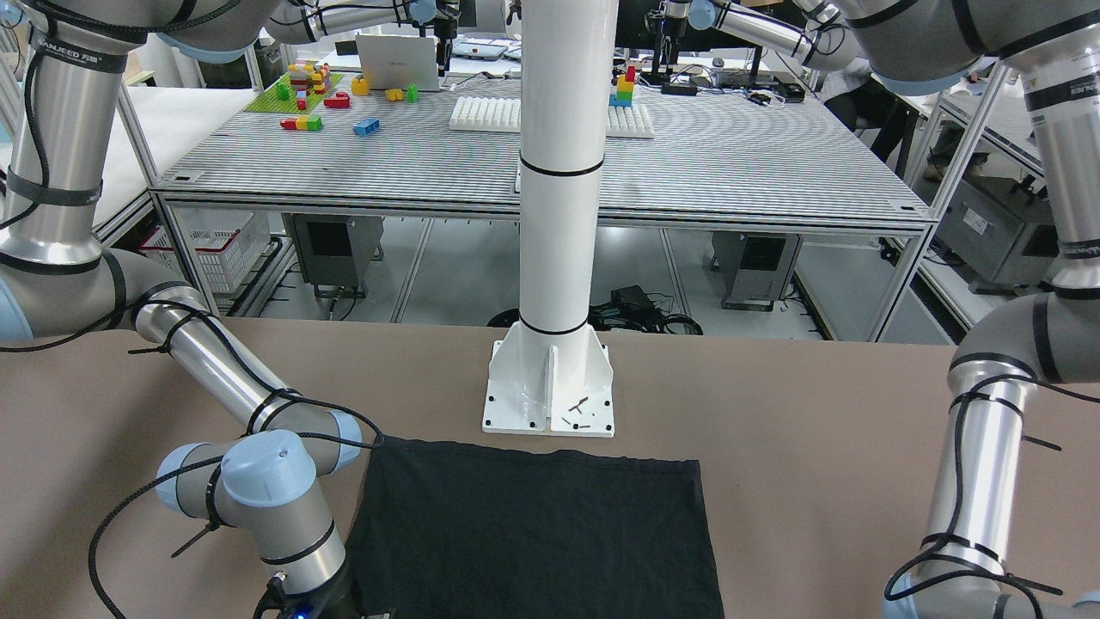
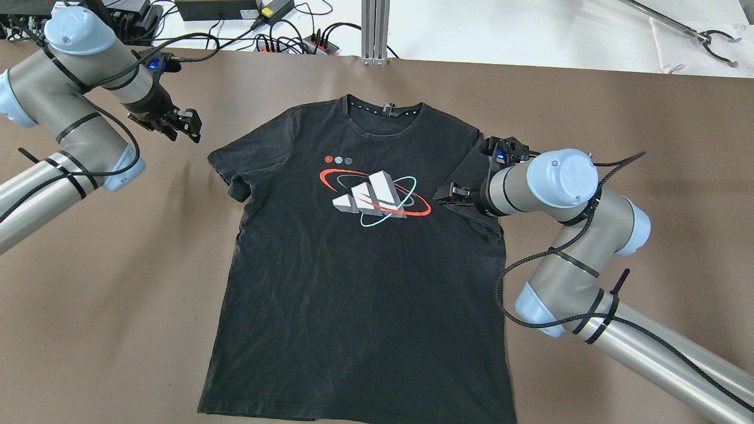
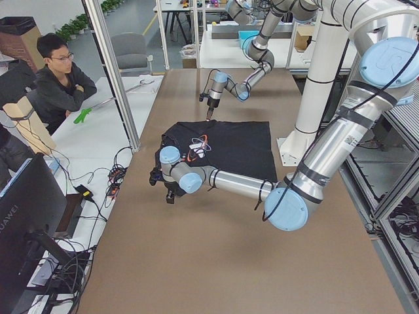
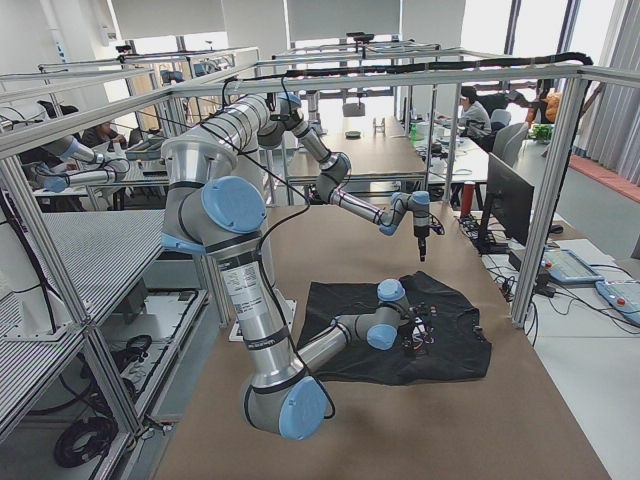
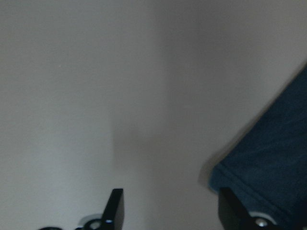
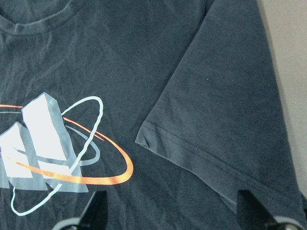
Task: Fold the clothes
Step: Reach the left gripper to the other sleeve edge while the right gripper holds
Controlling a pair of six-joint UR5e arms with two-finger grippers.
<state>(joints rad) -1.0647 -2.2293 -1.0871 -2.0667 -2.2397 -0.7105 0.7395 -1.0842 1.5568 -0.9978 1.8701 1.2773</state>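
The clothes are one black T-shirt (image 2: 353, 277) with a white, red and teal print on the chest. It lies flat, face up, on the brown table (image 2: 118, 282), collar at the far side. Its sleeve on the right is folded inward onto the body (image 6: 225, 110). My right gripper (image 2: 446, 197) hovers over that sleeve; in the right wrist view it (image 6: 172, 213) is open and empty. My left gripper (image 2: 184, 125) is open and empty over bare table, just off the other sleeve (image 2: 227, 168), whose edge shows in the left wrist view (image 5: 268, 167).
A white pole on a base plate (image 1: 550, 404) stands at the shirt's bottom hem. Cables and power strips (image 2: 294, 41) lie beyond the table's far edge. A seated person (image 3: 62, 78) is off to the side. Brown table surrounds the shirt.
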